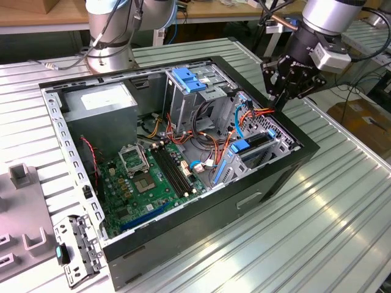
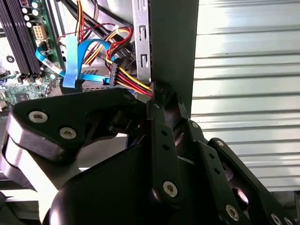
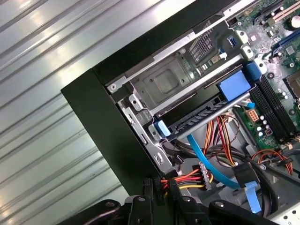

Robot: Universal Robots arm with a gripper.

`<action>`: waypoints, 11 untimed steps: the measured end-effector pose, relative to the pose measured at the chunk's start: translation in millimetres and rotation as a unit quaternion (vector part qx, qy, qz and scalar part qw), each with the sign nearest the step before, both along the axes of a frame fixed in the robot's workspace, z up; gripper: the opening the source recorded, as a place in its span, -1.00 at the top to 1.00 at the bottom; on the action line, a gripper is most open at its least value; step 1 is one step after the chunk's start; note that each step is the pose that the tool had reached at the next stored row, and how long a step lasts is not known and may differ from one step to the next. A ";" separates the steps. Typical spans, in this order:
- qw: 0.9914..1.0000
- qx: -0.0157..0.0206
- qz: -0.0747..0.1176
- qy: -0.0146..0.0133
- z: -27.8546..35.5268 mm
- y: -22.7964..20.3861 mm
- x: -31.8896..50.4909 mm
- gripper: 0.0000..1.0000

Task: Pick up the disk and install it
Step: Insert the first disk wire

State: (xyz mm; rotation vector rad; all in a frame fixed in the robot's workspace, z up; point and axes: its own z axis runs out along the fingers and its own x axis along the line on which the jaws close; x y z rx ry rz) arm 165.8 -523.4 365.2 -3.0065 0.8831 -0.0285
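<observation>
The disk (image 1: 255,145) stands on edge in the low drive cage at the near right corner of the open computer case (image 1: 183,238), showing a dark edge and blue carrier rails. In the first wrist view the disk (image 3: 197,117) sits under a metal cage plate, with a blue tab at each end. My gripper (image 1: 281,101) hangs over the case's right wall, a little behind the disk, with its fingers part open and power cables between them. In both wrist views the gripper (image 2: 158,91) (image 3: 157,185) has its fingertips on the red-yellow-black power cables (image 3: 192,178) at the wall's inner edge.
A tall grey cage with a blue handle (image 1: 186,79) stands behind the disk bay. A grey power supply (image 1: 101,101) fills the back left corner, and the green motherboard (image 1: 146,177) lies on the case floor. Grey fixtures (image 1: 21,207) and a metal bracket (image 1: 76,244) rest on the ribbed table (image 1: 330,213).
</observation>
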 end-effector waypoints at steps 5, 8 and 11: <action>1.000 0.000 0.005 0.000 9.4 0.0 0.0 0.66; 1.000 0.001 0.005 0.000 12.0 0.0 0.0 0.66; 1.000 0.000 0.005 0.000 12.0 0.0 -0.2 0.66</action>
